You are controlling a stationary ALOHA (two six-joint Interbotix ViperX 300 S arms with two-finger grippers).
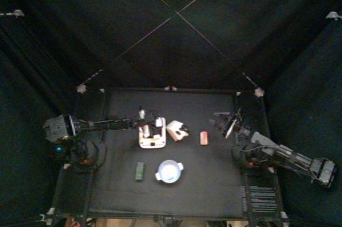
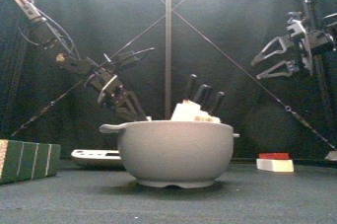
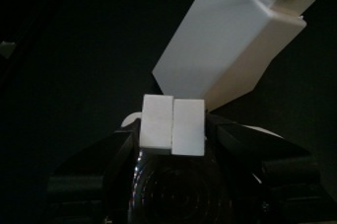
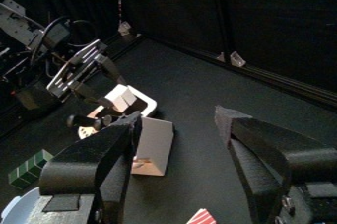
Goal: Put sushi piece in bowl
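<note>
Your bowl (image 2: 175, 153) sits nearest, hiding the tray behind. Left gripper (image 3: 174, 129) squeezes a white sushi piece (image 3: 174, 121); right gripper (image 4: 178, 149) hangs spread.

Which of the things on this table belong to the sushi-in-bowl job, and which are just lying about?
Job:
- bowl
- red-topped sushi piece

Lying about:
- green block
- white tray, though the left arm is reaching over it, so it may hold more pieces
</note>
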